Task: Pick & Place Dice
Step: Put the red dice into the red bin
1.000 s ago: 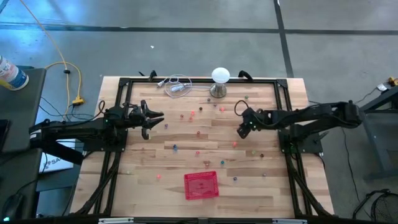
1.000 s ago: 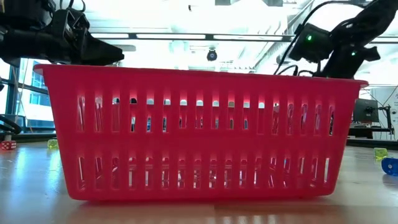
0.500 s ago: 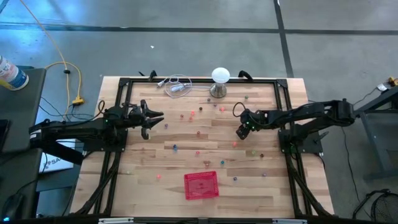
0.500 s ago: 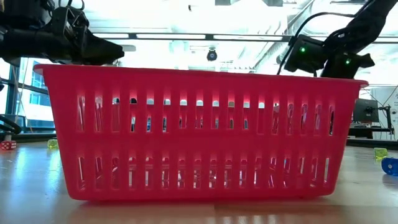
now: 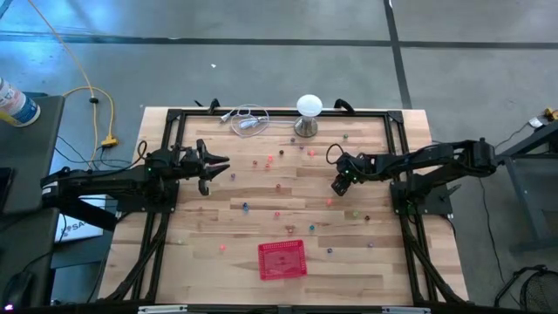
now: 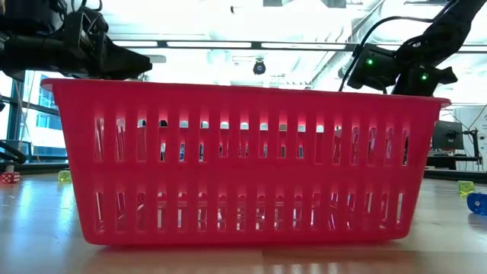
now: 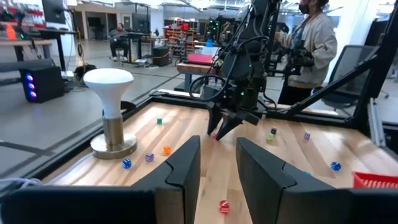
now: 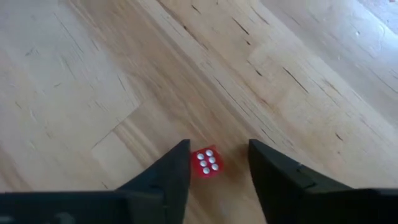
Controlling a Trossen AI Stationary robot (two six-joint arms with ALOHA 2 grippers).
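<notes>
Two claws (image 5: 212, 167) (image 5: 338, 185), one basket (image 5: 282, 260)

A robotics lab or workshop: polished concrete floor (image 5: 261, 61), black-framed wooden table (image 5: 261, 209), equipment benches (image 7: 37, 43) at upper left.

The table (image 5: 261, 201) is pale butcher-block wood, its strips and grain plain to see, with a smooth, slightly shiny finish. The red die (image 8: 207, 162) looks like glossy plastic with white pips. The red basket (image 6: 243, 160) is slotted moulded plastic, semi-glossy. The stand (image 7: 112, 118) has a brushed-metal stem and base under a matt white ball top. The right gripper (image 8: 214, 177) has matt black fingers (image 8: 168, 180), seemingly plastic, as does the left gripper (image 7: 217, 180).
</notes>
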